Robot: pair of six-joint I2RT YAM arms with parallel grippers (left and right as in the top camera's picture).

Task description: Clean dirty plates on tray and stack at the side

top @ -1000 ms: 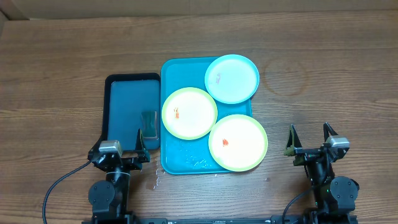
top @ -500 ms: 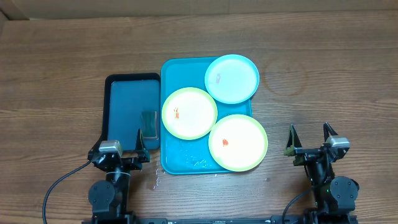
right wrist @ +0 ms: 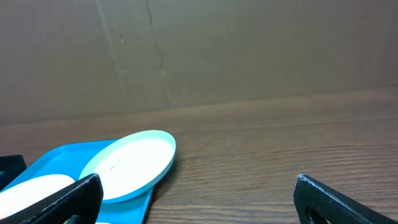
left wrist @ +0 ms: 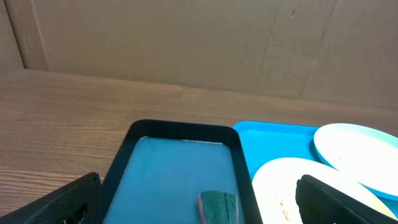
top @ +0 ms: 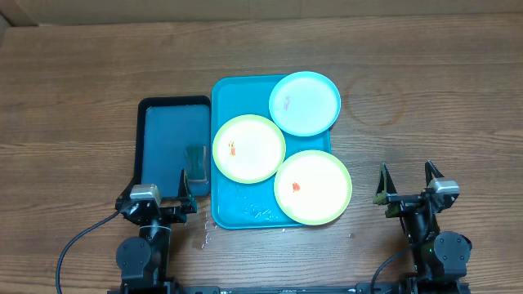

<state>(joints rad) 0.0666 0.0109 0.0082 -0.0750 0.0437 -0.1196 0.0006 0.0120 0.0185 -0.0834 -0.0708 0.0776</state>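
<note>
Both arms sit folded low at the near edge of the table (top: 82,98), wrists level and fingers pointing toward the far side. The left gripper (top: 159,184) is released, its jaws spread wide with nothing between them. It sits at the near edge of a small dark tray (top: 167,131), and the sponge (top: 195,163) in that tray lies just ahead of its right finger. The right gripper (top: 406,181) is likewise spread and empty, over bare wood. The turquoise tray (top: 245,208) lies between the two grippers, ahead and to the right of the left one and ahead and to the left of the right one, its left rim just beside the dark tray. It carries three plates. A green-rimmed plate (top: 312,186) is nearest the right gripper and overhangs the tray's right rim, toward that gripper's left finger. A second green-rimmed plate (top: 248,148) lies ahead and to the right of the left gripper. A blue plate (top: 305,102) is farthest ahead, hanging over the rim at the far right corner. Both green-rimmed ones carry an orange smear. Open wood stretches ahead and to the right of the right gripper, and to the left of the left gripper. A cardboard wall (left wrist: 186,37) closes the far side.
</note>
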